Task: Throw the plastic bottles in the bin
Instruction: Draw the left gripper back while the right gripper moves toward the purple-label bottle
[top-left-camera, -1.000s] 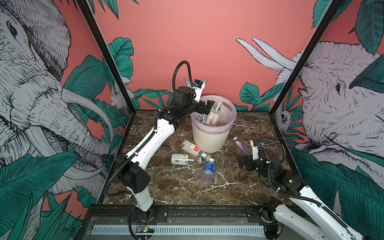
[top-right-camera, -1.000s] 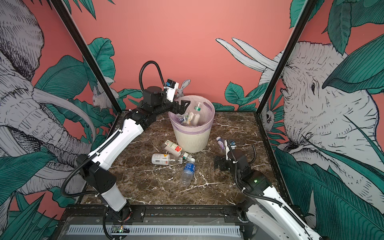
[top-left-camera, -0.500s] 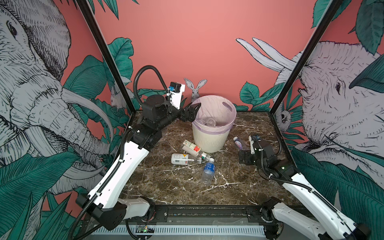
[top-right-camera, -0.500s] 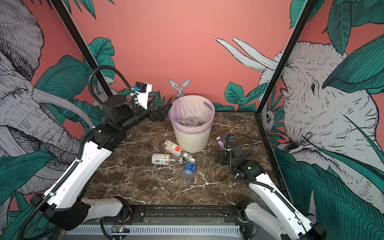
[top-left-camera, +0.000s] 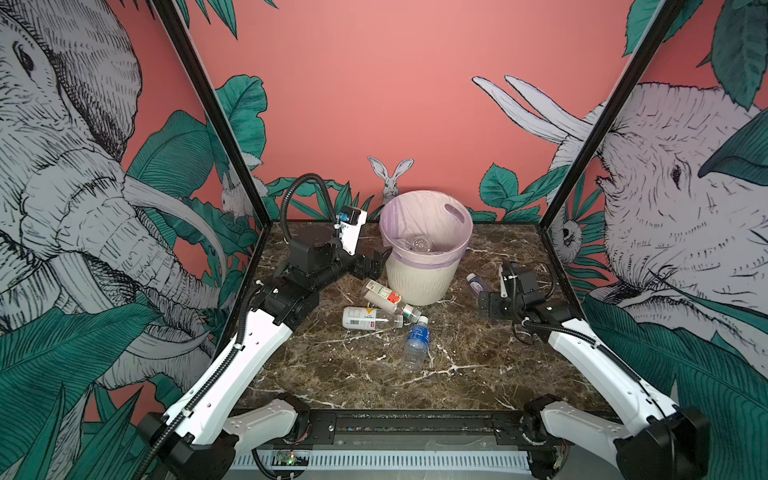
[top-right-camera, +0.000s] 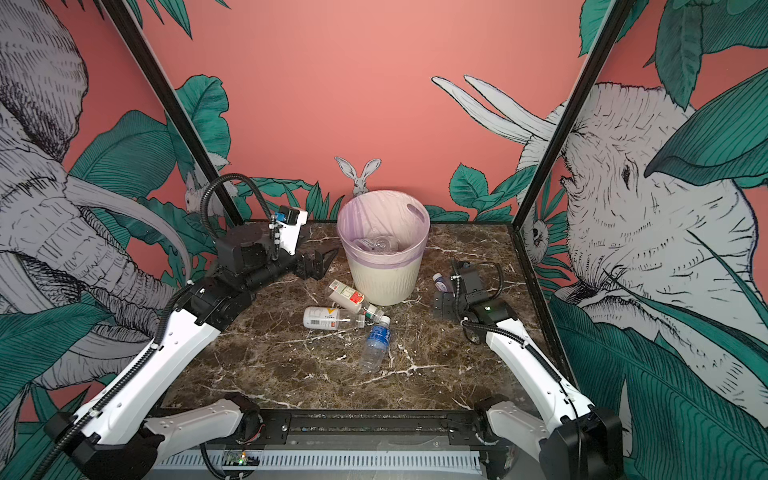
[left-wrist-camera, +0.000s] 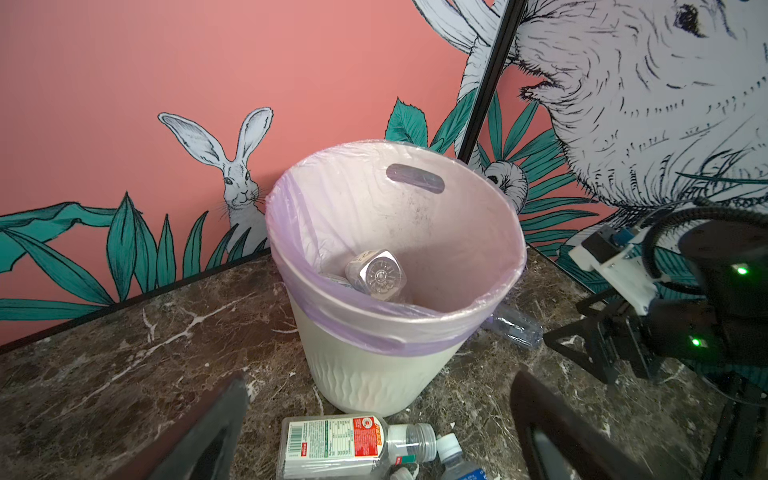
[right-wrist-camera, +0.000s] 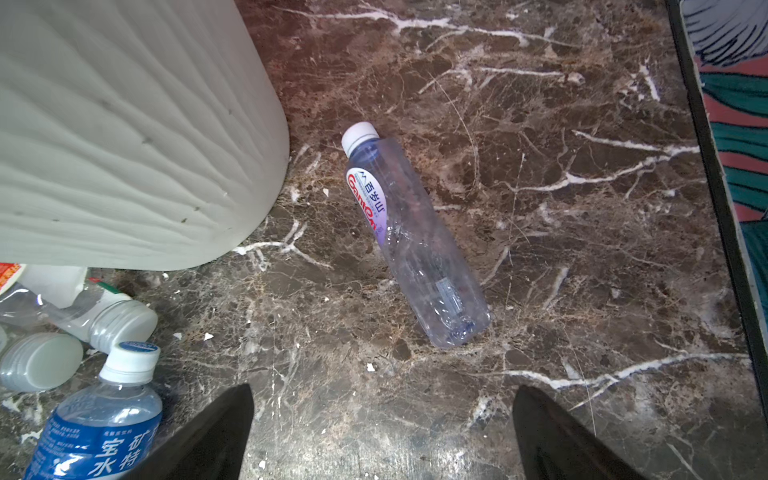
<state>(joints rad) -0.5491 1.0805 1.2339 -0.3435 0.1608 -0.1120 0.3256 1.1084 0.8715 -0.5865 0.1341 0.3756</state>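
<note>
Marble worktop (top-left-camera: 332, 374), seen in both top views. Nearest, just below frame centre, the blue-label bottle (top-left-camera: 417, 336) lies on its side with its white cap toward the bin. Just beyond it, left of centre, the white-label bottle (top-left-camera: 365, 318) lies crosswise. Behind that the red-and-white-label bottle (top-left-camera: 383, 295) lies aslant, body end close to the bin's foot. The three necks cluster together; cannot tell if they touch. Right of centre, the right pincer (top-left-camera: 489, 306) sits low over the worktop, jaws spread wide, nothing between them. Its wrist view shows the purple-label bottle (right-wrist-camera: 409, 232) lying on its side ahead of the open jaws and apart from them, near the bin wall but clear of it. Left of centre, the left pincer (top-left-camera: 376, 264) is near the bin's left side with a gap between, jaws wide apart, empty. The bin (top-left-camera: 419, 282) stands upright at frame centre, toward the back edge of the worktop. A lilac bag (top-left-camera: 415, 212) is folded over its rim, with the handle slot on the far right wall. Inside at the bottom lie clear bottles (left-wrist-camera: 376, 274), one with a squarish base turned up; the count is unreadable.
</note>
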